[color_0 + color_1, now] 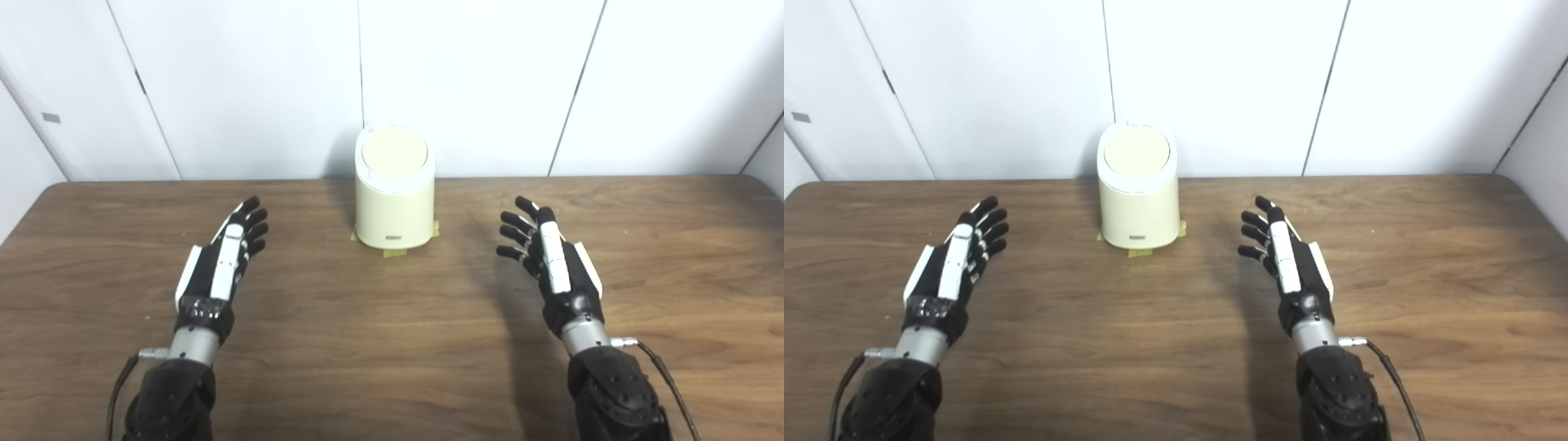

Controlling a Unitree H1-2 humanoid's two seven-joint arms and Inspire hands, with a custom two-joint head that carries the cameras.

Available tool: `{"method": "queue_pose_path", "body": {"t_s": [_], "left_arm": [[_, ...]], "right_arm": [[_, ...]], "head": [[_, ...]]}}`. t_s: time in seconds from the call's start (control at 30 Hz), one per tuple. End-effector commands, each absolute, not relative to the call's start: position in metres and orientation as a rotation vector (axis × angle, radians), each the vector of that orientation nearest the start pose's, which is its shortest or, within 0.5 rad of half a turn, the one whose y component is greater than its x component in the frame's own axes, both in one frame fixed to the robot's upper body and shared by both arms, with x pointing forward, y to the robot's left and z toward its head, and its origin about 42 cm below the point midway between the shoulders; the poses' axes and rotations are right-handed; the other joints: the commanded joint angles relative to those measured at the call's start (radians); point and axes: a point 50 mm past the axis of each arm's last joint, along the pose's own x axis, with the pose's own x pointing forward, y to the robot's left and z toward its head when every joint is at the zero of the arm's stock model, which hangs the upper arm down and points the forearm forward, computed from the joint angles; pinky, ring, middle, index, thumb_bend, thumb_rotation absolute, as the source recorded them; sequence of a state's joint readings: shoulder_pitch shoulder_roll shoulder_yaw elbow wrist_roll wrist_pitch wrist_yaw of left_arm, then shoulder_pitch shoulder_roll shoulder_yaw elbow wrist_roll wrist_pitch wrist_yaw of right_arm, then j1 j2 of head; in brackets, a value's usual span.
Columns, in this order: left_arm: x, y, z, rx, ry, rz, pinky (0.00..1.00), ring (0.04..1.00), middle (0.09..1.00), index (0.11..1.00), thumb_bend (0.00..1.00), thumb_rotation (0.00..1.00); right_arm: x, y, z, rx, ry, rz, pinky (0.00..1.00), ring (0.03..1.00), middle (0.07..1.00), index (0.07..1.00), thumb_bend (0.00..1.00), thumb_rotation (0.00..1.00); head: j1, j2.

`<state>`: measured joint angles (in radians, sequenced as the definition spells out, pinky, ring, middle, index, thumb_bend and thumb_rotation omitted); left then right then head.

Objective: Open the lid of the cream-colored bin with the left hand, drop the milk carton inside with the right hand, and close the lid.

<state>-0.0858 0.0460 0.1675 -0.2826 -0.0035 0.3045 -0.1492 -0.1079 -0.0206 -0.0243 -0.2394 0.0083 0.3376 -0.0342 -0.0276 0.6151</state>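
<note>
The left hand (222, 260) is seen on the left side, held above the brown wooden counter (380, 343). Its fingers (252, 223) are spread apart and stretched out, and nothing is held in it. The palm is turned in toward the middle.

In the middle, near the back edge of the counter, the cream-colored bin (395, 196) is found. It stands upright, close to the white wall (478, 79). Its round lid (394, 149) is shut and lies flat on top. Small bits of yellow tape (395, 252) are seen under the bottom edge of the bin. The bin is placed ahead of both hands and between them, and it is not touched by either one. Both hands are kept well apart from it.

On the right side, the right hand (554, 260) is seen, also held above the counter. Its fingers (513, 236) are apart and stretched out too, and nothing is held in it. Its palm is turned in toward the middle, facing the other hand.

A milk carton cannot be seen in either view.
</note>
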Motion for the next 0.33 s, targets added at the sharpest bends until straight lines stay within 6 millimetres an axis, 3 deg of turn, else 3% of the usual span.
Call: {"method": "queue_pose_path", "body": {"t_s": [0.0,0.3], "left_arm": [[0.301,0.252,0.189,0.019,-0.146,-0.011,0.97,0.943,0.925,0.944,0.43,1.0],[0.294,0.257,0.177,-0.04,-0.136,0.004,1.0,0.991,0.978,0.979,0.47,1.0]], "right_arm": [[0.312,-0.217,0.189,-0.007,-0.113,-0.017,0.79,0.865,0.869,0.91,0.63,1.0],[0.311,-0.22,0.184,-0.026,-0.105,0.011,0.92,0.967,0.97,0.944,0.64,1.0]], "head": [[-0.001,0.001],[0.011,0.013]]}}
